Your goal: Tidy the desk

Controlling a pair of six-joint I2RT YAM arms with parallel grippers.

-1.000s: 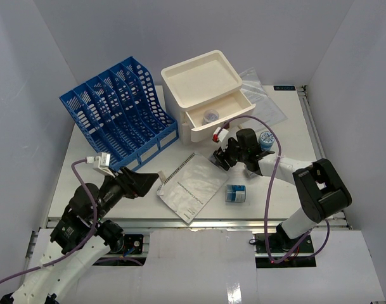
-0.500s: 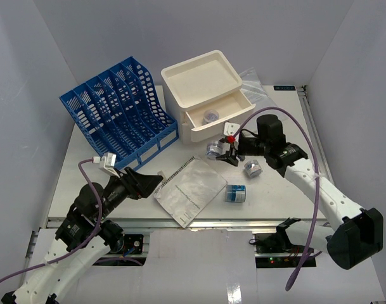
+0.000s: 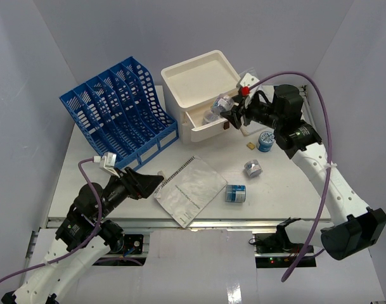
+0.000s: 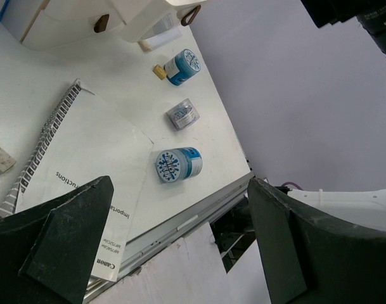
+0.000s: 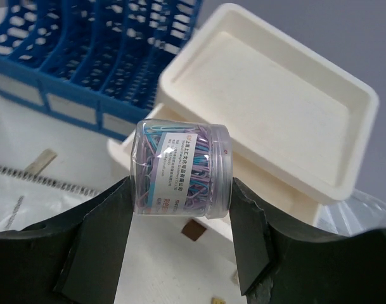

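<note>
Top external view, near edge first: L arm (image 3: pixel 94 206) hung high over the near-left part of the counter (image 3: pixel 78 158), the wide white top w/ metal rails that carried everything. L jaws stood wide apart, nothing btwn them, tips just beside the corner of a Canon booklet (image 3: pixel 191 189) lying flat near the front, approx centre. L wrist cam showed the same booklet (image 4: pixel 85 171) below those jaws.

Just R of it a blue-labelled tub (image 3: pixel 236 193) lay on its side. A bit further back sat a small clear pot (image 3: pixel 252 168), then an upright blue tub (image 3: pixel 265 140) w/ a small tan bit (image 3: pixel 250 145) beside it. The three containers sat apart from each other.

R arm (image 3: pixel 319 171) stretched from the near-right over these towards the back. R jaws were clamped on a clear tub of coloured paper clips (image 5: pixel 182 168), gripped on both sides and held in the air over the open drawer (image 3: pixel 215 120) of the white drawer box (image 3: pixel 199 85). Couldn't tell if it touched the box.

Blue file rack (image 3: pixel 120 111) stood back-left, just beside the box. Clear plastic sleeve (image 3: pixel 262 88) lay behind the box, back-right.
</note>
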